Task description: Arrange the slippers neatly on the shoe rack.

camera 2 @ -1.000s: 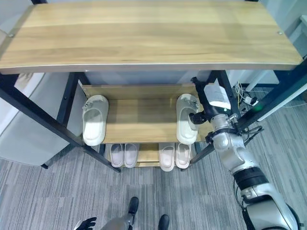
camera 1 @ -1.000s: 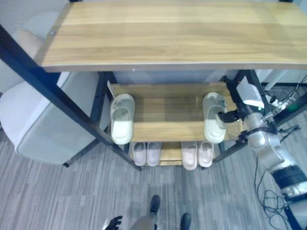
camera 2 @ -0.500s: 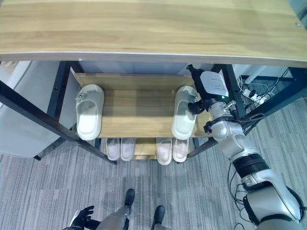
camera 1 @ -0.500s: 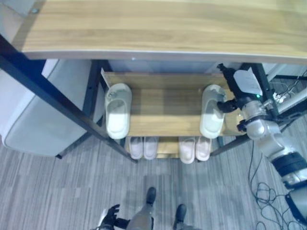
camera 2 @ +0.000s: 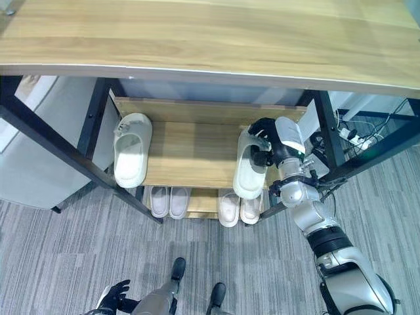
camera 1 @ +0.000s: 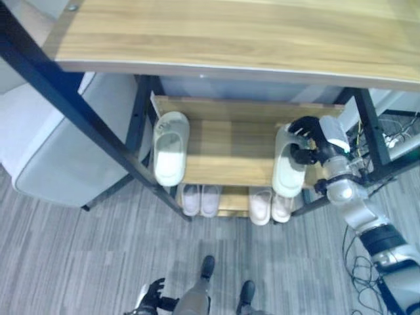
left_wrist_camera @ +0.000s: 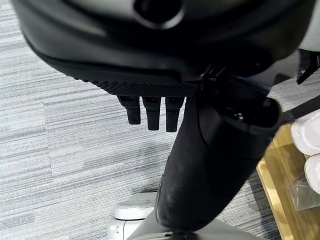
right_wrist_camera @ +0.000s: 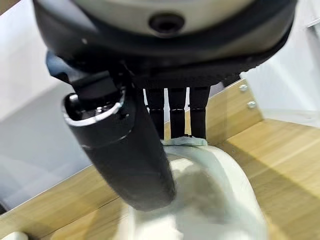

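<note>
My right hand [camera 2: 266, 141] is curled round the strap end of a pale slipper [camera 2: 249, 172] on the middle shelf [camera 2: 190, 154] of the shoe rack [camera 1: 216, 39], fingers [right_wrist_camera: 172, 112] over its top. Its mate [camera 2: 131, 157] sits well off to my left on that shelf. 2 more pairs [camera 2: 200, 203] below. My left hand [left_wrist_camera: 150, 107] hangs over the carpet [left_wrist_camera: 60, 125], fingers straight, holding nothing.

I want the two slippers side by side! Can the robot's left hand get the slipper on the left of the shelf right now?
Probably not yet. The left hand hangs low over the floor, well short of the left slipper on the middle shelf, with a black rack post slanting between. It would have to lift and reach in.
</note>
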### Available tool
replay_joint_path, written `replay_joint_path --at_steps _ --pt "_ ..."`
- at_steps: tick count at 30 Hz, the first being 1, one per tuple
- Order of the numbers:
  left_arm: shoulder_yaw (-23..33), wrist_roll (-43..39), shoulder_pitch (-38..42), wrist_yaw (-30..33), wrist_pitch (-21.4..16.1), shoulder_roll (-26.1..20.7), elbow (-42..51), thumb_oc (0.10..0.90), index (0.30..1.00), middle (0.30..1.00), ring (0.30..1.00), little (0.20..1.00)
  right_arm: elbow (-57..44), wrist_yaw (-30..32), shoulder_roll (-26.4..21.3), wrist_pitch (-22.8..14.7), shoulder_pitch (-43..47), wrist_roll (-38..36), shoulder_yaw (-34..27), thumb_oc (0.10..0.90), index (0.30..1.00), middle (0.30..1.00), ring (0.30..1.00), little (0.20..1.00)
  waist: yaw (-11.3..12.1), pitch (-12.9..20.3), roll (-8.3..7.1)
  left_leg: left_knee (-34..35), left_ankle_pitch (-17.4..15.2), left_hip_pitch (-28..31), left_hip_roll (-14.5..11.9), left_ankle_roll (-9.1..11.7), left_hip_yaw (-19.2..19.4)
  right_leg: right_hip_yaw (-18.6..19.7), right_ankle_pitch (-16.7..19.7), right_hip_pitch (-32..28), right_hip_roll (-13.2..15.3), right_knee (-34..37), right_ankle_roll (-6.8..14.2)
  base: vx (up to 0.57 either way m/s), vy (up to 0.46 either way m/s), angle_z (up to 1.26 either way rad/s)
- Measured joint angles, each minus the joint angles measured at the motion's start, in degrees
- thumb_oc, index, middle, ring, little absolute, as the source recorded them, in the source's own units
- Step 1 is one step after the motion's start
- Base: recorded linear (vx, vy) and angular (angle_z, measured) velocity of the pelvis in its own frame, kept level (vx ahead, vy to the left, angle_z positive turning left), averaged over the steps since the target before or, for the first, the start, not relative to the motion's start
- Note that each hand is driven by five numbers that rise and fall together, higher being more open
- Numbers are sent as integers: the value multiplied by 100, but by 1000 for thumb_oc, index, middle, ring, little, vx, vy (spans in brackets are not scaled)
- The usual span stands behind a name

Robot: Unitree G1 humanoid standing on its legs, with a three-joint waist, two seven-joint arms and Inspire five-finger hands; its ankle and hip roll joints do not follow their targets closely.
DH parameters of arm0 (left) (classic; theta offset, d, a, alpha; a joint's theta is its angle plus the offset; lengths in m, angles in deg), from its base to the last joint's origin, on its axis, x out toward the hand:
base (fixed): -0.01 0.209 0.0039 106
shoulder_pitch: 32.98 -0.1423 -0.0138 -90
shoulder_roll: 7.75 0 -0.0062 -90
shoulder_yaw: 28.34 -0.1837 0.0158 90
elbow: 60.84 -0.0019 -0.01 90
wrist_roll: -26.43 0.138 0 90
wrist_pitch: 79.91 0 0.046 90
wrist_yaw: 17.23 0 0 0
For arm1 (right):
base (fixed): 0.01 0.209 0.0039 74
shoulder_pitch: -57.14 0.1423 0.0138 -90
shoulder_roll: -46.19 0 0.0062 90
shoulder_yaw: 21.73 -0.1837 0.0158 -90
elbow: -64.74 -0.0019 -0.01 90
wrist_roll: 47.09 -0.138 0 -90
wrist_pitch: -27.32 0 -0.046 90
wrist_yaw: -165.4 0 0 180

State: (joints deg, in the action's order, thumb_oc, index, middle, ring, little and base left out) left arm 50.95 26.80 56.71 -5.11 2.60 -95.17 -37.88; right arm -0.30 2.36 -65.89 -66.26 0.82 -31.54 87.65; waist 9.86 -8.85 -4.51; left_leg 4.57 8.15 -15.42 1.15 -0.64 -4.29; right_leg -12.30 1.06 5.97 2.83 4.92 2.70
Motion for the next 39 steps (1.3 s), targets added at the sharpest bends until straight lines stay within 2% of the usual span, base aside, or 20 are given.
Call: replay_joint_path --at_steps 4,7,12,16,18,22,25,28,39 --pt "25 4 0 -2 1 -68 -19 800 900 900 900 900 -3 7 139 -5 -18 12 -17 400 300 300 300 300 8 6 -120 0 9 30 -2 8 -36 -2 -1 -40 8 2 0 -1 6 3" --pt "37 26 1 -3 0 -84 -26 800 900 900 900 900 -180 9 180 36 -102 21 -53 400 300 300 300 300 11 7 -152 1 13 26 0 12 -44 -2 -1 -41 9 2 0 0 0 0" --pt "141 63 -1 -3 -1 -93 -34 800 900 900 900 900 -1520 -31 193 -73 -556 247 -32 400 300 300 300 300 31 6 -160 1 40 -27 9 15 -132 -93 -1 -31 -5 1 1 -2 6 8" --pt "134 108 2 4 -2 -93 -56 800 900 900 900 900 -1833 -32 234 -261 -336 264 178 400 300 300 300 300 183 4 -177 1 58 -55 10 33 -203 -144 -1 -38 -25 1 1 0 7 10" --pt "134 116 7 11 -12 -98 -54 800 900 900 900 900 -1794 -31 223 -327 -152 497 289 400 300 300 300 300 353 2 -245 1 73 -77 10 40 -250 -162 -3 -37 -22 2 3 9 2 14" --pt "132 116 56 72 -12 -130 -107 800 900 900 900 900 -1390 -11 103 -393 306 883 588 400 300 300 300 300 497 5 -399 1 88 -231 21 100 -416 -265 -14 38 -31 2 16 -1 12 19" --pt "85 122 141 102 -37 -133 -218 800 900 900 900 900 -910 -11 69 -429 484 904 694 400 300 300 300 300 667 -6 -493 1 144 -375 75 102 -571 -362 -26 116 -18 3 33 8 18 26" --pt "-40 244 145 101 -48 -141 -269 800 900 900 900 900 -498 -11 70 -443 513 898 706 400 300 300 300 300 806 -24 -524 0 179 -468 142 95 -693 -449 -42 161 23 4 58 17 29 26" --pt "-93 277 249 108 -133 -140 -430 800 900 900 900 900 54 356 -43 -421 940 906 703 400 300 300 300 300 938 -114 -663 -1 231 -569 332 62 -928 -702 -106 148 129 5 164 24 20 14"
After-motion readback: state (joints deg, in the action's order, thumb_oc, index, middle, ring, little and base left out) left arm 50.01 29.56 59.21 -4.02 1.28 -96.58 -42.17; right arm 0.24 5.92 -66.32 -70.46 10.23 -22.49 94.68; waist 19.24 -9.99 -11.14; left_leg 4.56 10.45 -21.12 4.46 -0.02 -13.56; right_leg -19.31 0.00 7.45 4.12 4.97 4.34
